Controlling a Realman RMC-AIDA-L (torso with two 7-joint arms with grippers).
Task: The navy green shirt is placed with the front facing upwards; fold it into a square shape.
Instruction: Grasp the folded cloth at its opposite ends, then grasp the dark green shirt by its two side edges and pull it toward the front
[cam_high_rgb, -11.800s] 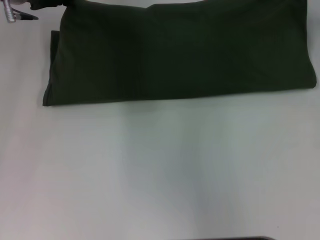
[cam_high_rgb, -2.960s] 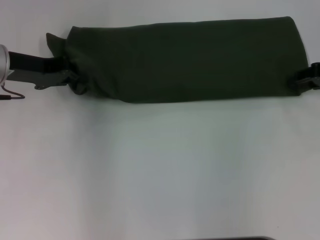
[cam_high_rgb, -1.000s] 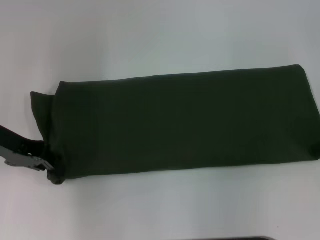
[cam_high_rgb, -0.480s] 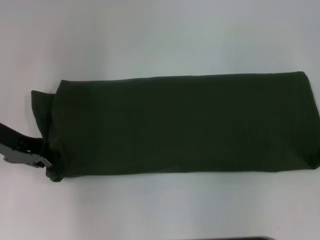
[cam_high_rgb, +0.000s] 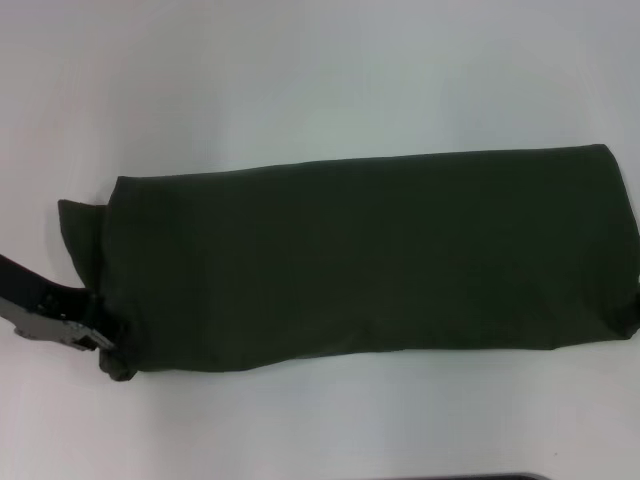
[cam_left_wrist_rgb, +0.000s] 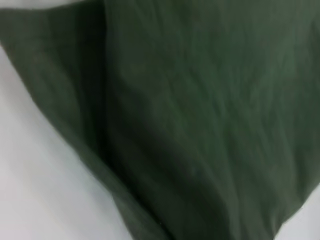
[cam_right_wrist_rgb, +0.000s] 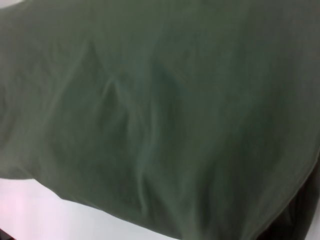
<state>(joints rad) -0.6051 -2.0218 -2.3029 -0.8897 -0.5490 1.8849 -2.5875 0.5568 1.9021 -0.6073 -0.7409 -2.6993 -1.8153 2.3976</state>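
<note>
The navy green shirt (cam_high_rgb: 370, 260) lies folded into a long, plain dark green band across the table in the head view, with no lettering showing. A loose flap (cam_high_rgb: 78, 225) sticks out at its left end. My left gripper (cam_high_rgb: 103, 338) sits at the band's near left corner, shut on the bunched cloth there, with its metal body (cam_high_rgb: 50, 322) and black arm leading off to the left. Green cloth fills the left wrist view (cam_left_wrist_rgb: 200, 125) and the right wrist view (cam_right_wrist_rgb: 160, 115) up close. The shirt's right end runs to the picture's edge, and only a sliver of my right gripper shows there.
The white table (cam_high_rgb: 320, 80) surrounds the shirt, with bare surface beyond it and a strip (cam_high_rgb: 330, 420) in front. A dark edge (cam_high_rgb: 460, 477) shows at the very bottom of the head view.
The shirt's left end and my left gripper have shifted slightly nearer to me over the last second. The band lies a little more slanted, and its right end has stayed put.
</note>
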